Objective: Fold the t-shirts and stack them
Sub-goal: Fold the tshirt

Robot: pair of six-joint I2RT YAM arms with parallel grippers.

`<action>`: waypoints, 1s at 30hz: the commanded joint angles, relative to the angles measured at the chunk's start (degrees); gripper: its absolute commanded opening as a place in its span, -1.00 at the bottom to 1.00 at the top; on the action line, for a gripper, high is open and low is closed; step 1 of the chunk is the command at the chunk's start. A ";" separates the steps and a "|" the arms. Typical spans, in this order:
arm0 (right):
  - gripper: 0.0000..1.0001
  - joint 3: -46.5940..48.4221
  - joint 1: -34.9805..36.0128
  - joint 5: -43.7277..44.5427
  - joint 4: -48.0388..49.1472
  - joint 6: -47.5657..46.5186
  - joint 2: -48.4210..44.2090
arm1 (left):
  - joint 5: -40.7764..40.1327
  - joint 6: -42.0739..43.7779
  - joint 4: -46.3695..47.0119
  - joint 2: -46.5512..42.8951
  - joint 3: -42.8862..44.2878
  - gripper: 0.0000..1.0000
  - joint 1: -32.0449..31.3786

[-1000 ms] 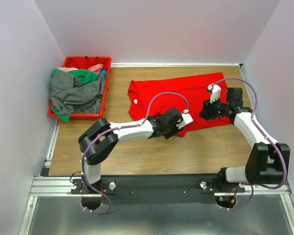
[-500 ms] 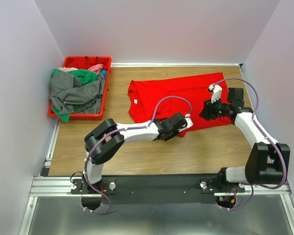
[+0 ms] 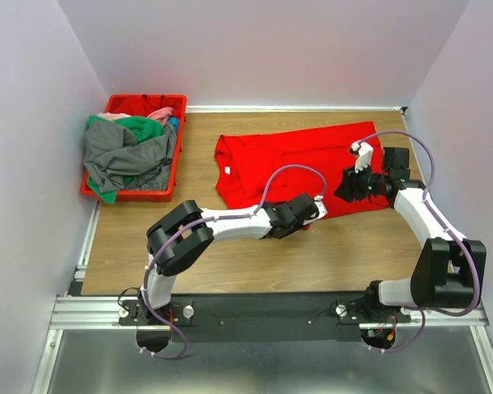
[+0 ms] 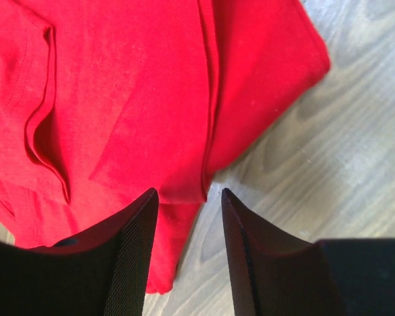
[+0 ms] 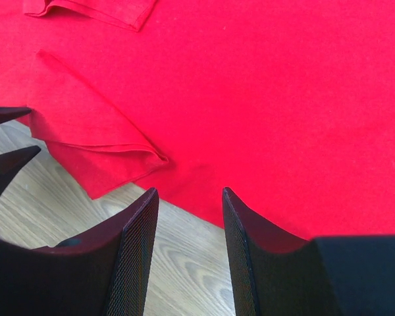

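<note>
A bright red t-shirt (image 3: 296,160) lies spread on the wooden table (image 3: 230,254), with its white neck label (image 3: 227,171) at the left. My left gripper (image 3: 317,211) is open and low at the shirt's near edge. In the left wrist view its jaws (image 4: 189,194) straddle a hem corner of the red cloth (image 4: 131,99) without holding it. My right gripper (image 3: 346,187) is open and empty over the shirt's near right edge. The right wrist view shows the red cloth (image 5: 263,85) and a folded flap (image 5: 85,131) ahead of that gripper (image 5: 187,192).
A red plastic crate (image 3: 135,102) at the far left holds a grey shirt (image 3: 123,156), a green one (image 3: 140,127) and a pink one (image 3: 160,112). White walls close in the left, back and right. The left gripper's fingertips (image 5: 6,155) show at the left edge of the right wrist view.
My left gripper has moved a little down and toward the near edge of the red shirt, and its arm has stretched out lower. The right arm has hardly moved.
</note>
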 commanded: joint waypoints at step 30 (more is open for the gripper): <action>0.02 -0.01 -1.74 -2.68 -2.32 0.36 0.40 | -1.97 -0.30 -2.14 -0.30 4.28 -0.90 -0.56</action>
